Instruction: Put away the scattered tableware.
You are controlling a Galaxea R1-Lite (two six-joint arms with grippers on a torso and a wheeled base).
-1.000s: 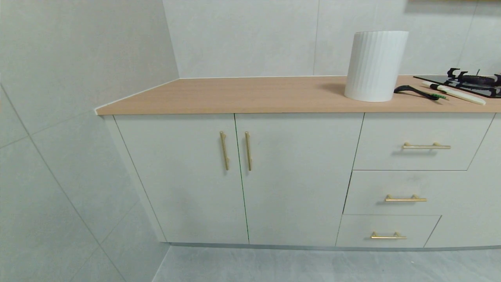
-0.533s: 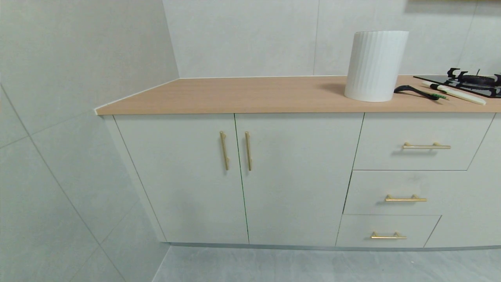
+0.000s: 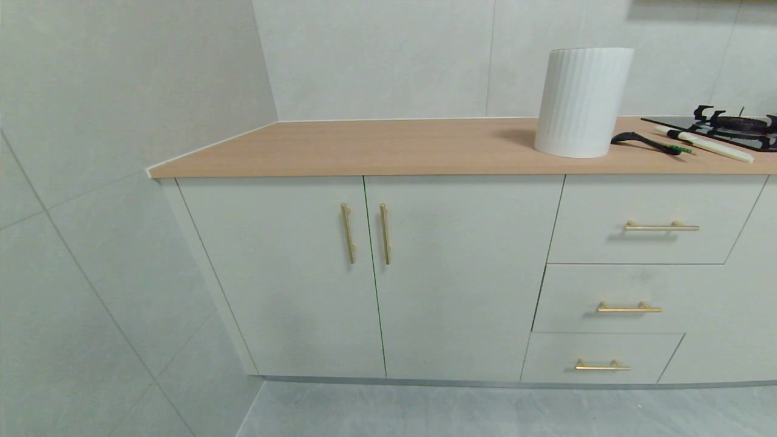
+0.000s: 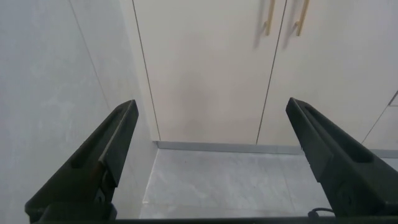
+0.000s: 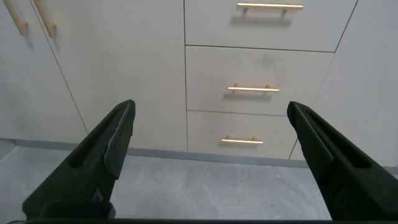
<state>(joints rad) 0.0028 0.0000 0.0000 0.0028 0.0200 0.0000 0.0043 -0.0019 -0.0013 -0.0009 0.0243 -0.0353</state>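
Note:
On the wooden countertop [image 3: 388,145], at its right end, stands a tall white ribbed holder [image 3: 581,102]. Just right of it lie a black utensil [image 3: 644,142], a green-and-black handled tool [image 3: 681,147] and a cream-handled knife [image 3: 710,146]. My left gripper [image 4: 211,124] hangs low in front of the double cabinet doors [image 4: 249,68], open and empty. Facing the drawer stack [image 5: 261,87] near the floor is my right gripper [image 5: 211,124], open with nothing between its fingers.
A black stove grate [image 3: 737,124] sits at the counter's far right. Below the counter are two doors with gold handles [image 3: 366,233] and three drawers [image 3: 637,267]. A tiled wall [image 3: 91,182] closes the left side. Grey floor [image 3: 485,413] lies in front.

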